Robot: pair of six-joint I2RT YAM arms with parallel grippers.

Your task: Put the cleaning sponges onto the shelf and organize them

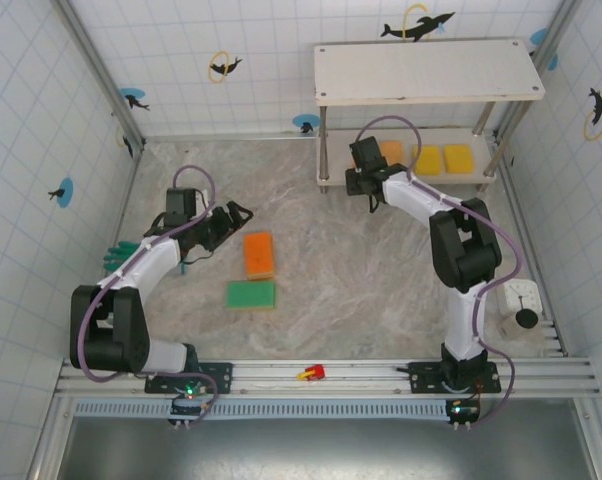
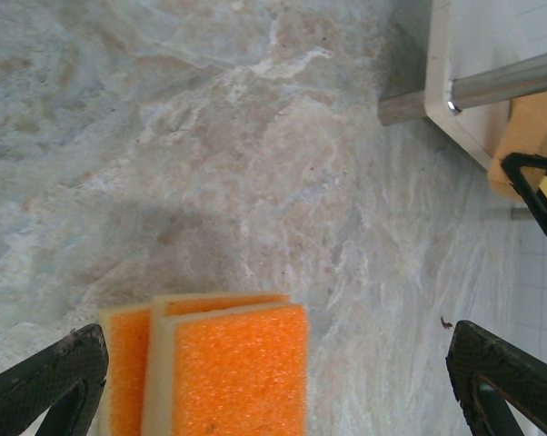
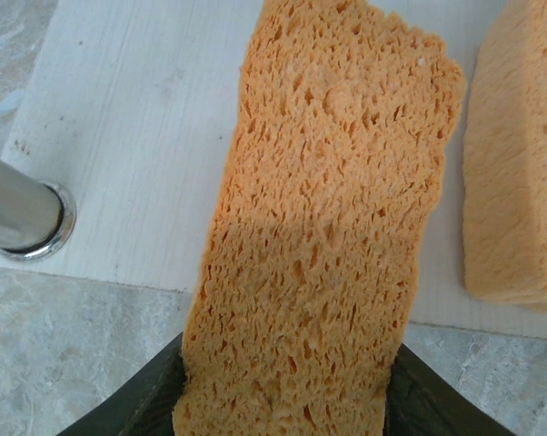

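Note:
My right gripper (image 3: 287, 411) is shut on a pale orange sponge (image 3: 328, 218). That sponge juts out over the front left corner of the shelf's lower board (image 3: 137, 136), beside another pale orange sponge (image 3: 519, 154) lying there. From above, the right gripper (image 1: 375, 166) is at the shelf (image 1: 426, 72), whose lower board holds an orange sponge (image 1: 391, 152) and two yellow ones (image 1: 427, 160) (image 1: 459, 158). My left gripper (image 1: 227, 214) is open just above and left of a stack of orange sponges (image 1: 258, 255) (image 2: 223, 368), with its fingers (image 2: 51, 381) wide on either side. A green sponge (image 1: 251, 294) lies nearer me.
A grey shelf leg (image 3: 19, 213) stands just left of the held sponge. A green glove (image 1: 121, 255) lies by the left wall. A small red object (image 1: 311, 373) rests on the front rail. A white device (image 1: 521, 300) sits at the right edge.

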